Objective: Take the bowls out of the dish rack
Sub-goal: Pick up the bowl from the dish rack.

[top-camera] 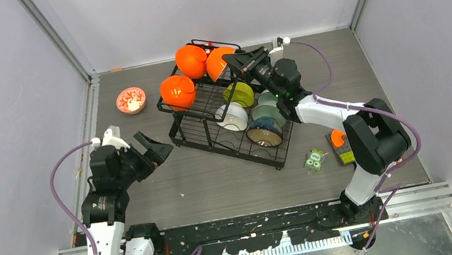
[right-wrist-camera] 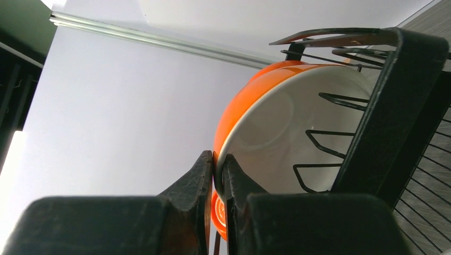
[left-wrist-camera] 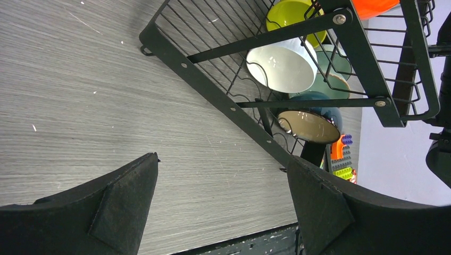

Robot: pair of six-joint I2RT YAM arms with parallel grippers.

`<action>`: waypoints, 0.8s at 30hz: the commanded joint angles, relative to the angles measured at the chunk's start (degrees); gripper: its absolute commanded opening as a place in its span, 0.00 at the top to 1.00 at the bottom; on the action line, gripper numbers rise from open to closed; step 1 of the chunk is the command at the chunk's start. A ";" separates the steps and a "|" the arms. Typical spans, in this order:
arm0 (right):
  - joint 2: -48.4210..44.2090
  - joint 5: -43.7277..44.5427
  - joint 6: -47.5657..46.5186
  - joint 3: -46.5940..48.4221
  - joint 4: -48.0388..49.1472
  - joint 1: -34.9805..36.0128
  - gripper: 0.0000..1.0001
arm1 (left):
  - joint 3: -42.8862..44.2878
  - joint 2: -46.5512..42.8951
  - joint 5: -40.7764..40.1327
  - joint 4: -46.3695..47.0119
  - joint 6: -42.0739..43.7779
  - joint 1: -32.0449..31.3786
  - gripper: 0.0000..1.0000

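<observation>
The black wire dish rack (top-camera: 227, 149) stands mid-table. Three orange bowls lie in its upper basket: one at the back (top-camera: 190, 60), one beside it (top-camera: 218, 63), one at the front left (top-camera: 177, 92). My right gripper (top-camera: 233, 62) is shut on the rim of the orange bowl (right-wrist-camera: 276, 122) at the basket's right end; in the right wrist view the gripper (right-wrist-camera: 218, 156) pinches that rim. The lower tier holds a lime bowl (top-camera: 240, 94), a white bowl (top-camera: 232, 116), two mint bowls (top-camera: 267, 100) and a dark bowl (top-camera: 264, 133) with a tan inside. My left gripper (top-camera: 143, 145) hangs open left of the rack (left-wrist-camera: 213, 85), and in the left wrist view (left-wrist-camera: 223, 164) nothing is between its fingers.
A white bowl with a red pattern (top-camera: 131, 100) sits on the table left of the rack. Toy blocks (top-camera: 341, 146) and an owl card (top-camera: 314, 160) lie right of the rack, by the right arm. Grey walls close in three sides.
</observation>
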 commanded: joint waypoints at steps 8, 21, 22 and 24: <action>-0.04 -2.86 0.08 3.62 8.92 -0.23 0.99 | 2.84 -0.27 -0.13 -0.56 0.81 -0.14 0.08; 0.13 -4.68 1.19 4.22 13.56 -0.30 0.99 | 3.51 -0.16 -0.21 -0.85 0.91 -0.14 0.08; 0.30 -4.72 1.52 4.27 14.25 -0.28 0.99 | 3.59 -0.18 -0.25 -0.88 0.96 -0.16 0.08; 0.72 -5.09 2.02 4.47 15.48 -0.33 0.99 | 3.68 -0.15 -0.30 -1.00 0.93 -0.16 0.08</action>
